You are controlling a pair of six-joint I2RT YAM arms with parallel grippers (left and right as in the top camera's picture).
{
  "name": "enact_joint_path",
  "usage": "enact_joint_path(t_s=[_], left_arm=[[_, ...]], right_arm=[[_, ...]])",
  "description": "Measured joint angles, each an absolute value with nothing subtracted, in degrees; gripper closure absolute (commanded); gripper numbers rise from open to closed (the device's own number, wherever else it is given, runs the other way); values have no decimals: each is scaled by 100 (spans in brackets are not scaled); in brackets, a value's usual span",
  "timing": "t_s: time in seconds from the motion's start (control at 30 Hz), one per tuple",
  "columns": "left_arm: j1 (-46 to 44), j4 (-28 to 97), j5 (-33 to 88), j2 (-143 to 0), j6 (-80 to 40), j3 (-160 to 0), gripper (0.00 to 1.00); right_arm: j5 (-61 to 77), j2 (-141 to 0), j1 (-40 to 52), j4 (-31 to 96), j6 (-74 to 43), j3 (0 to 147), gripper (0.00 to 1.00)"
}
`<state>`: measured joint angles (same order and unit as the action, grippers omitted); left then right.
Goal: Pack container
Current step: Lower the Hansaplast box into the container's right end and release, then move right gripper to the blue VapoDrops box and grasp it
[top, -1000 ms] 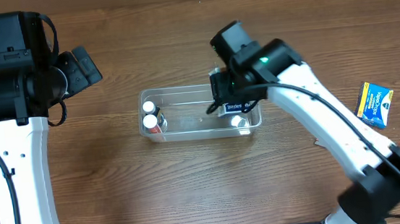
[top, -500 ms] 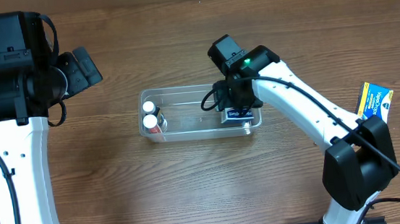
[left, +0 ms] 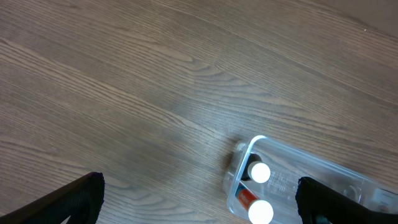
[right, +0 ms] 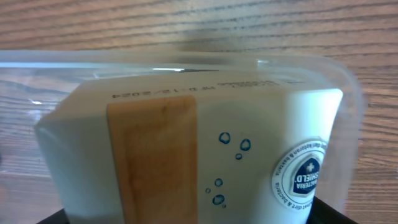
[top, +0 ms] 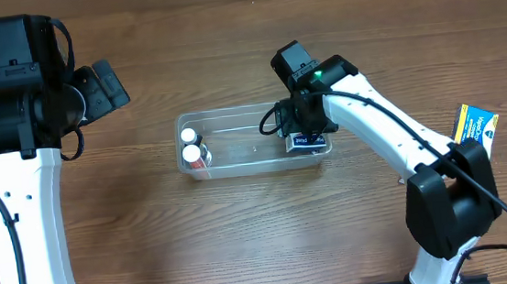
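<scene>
The clear plastic container (top: 233, 115) lies at the table's middle, with two white-capped bottles (top: 189, 145) upright in its left end. My right gripper (top: 306, 135) is inside the container's right end, opening to release a white soap box (top: 309, 141). In the right wrist view the box (right: 186, 149) has an orange band and a blue round badge. It fills the frame, with the container's rim (right: 186, 58) just behind it. My left gripper (top: 110, 85) is open and empty, high at the far left. Its wrist view shows the container (left: 292, 171) and the bottles (left: 260, 173).
A blue and yellow box (top: 475, 132) lies on the wooden table at the far right, apart from the container. Bare wood surrounds the container on all sides.
My right gripper has moved slightly right and down with the box, into the container's right end. The left arm has not moved.
</scene>
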<state>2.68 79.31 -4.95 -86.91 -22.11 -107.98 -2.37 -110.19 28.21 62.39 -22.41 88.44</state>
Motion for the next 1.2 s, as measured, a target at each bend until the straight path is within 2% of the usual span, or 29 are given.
enact_joint_path(t_s=[0.07, 0.13, 0.53, 0.73, 0.83, 0.97, 1.1, 1.2], left_arm=[[268, 7931, -495, -8691, -2211, -10798, 0], [268, 7931, -497, -8691, -2211, -10798, 0], [268, 7931, -497, -8691, -2209, -10798, 0], [268, 7933, -519, -8691, -2206, -10798, 0], [268, 7935, -519, -8691, -2191, -10798, 0], [268, 7933, -521, -8691, -2189, -10798, 0], [268, 7933, -521, -8691, -2189, -10798, 0], [268, 7931, -521, -8691, -2189, -10798, 0]], right_arm=[[-233, -11150, 2821, 6239, -2217, 8842, 13], [-224, -11203, 2823, 6219, -2217, 8842, 0], [-237, -11183, 2827, 6344, -2132, 8938, 0], [-762, -10405, 2602, 6893, -2150, 10036, 0], [-917, -9620, 1903, 6987, -2222, 10499, 0], [-1057, -8827, -73, 7474, -2265, 10702, 0], [-617, -9181, -1761, 7524, -1763, 10451, 0], [-403, -9797, -2534, 7413, -1297, 10042, 0]])
